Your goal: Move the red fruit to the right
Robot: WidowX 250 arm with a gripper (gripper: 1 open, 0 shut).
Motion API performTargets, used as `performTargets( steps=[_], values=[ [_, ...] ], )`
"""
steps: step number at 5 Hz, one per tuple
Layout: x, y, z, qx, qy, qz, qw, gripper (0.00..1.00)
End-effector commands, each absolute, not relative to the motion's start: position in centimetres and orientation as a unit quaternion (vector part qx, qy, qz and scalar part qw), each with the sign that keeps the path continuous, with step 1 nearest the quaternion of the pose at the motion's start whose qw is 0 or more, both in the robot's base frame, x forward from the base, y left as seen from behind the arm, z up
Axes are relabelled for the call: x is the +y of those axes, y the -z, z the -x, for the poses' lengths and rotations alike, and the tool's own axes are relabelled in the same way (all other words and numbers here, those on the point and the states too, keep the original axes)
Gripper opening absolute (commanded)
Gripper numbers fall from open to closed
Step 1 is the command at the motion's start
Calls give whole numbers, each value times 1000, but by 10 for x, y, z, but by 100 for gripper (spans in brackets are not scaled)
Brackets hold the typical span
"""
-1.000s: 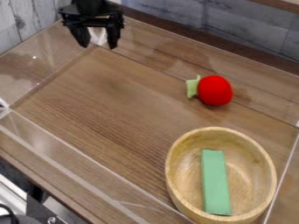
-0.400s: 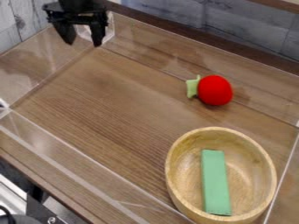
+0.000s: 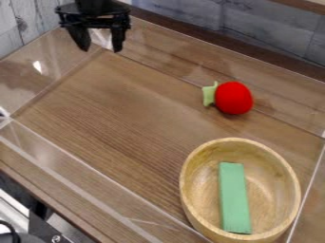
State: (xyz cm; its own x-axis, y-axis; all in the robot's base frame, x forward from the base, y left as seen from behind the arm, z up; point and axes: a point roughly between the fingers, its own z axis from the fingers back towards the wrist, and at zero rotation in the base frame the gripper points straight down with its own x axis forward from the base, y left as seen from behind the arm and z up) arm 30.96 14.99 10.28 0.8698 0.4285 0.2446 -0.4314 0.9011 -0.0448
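The red fruit (image 3: 231, 97) is a small round bright-red toy with a light-green stub on its left side. It rests on the wooden tabletop, right of centre. My gripper (image 3: 98, 41) hangs at the far upper left, well away from the fruit. Its two dark fingers point down and stand open, with nothing between them.
A wooden bowl (image 3: 197, 195) sits at the front right with a flat green block (image 3: 234, 196) lying inside. Clear plastic walls (image 3: 38, 71) border the table on the left and front. A grey plank wall runs behind.
The gripper swung left from its place a second ago, then came back slightly right. It stays open. The fruit, bowl and block have not moved.
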Motion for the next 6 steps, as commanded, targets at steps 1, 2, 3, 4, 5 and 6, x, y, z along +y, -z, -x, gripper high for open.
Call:
performTargets(
  steps=[1, 2, 3, 4, 5, 6],
  values=[
    [147, -128, -315, -162, -231, -18, 959, 100],
    [159, -129, -315, -165, -249, -25, 954, 100],
    [171, -129, -315, -165, -265, -31, 950, 100],
    [173, -123, -313, -163, -289, -36, 943, 0],
    [170, -118, -310, -163, -304, -40, 938, 0],
    [160, -120, -307, -163, -326, -47, 930, 100]
  ],
)
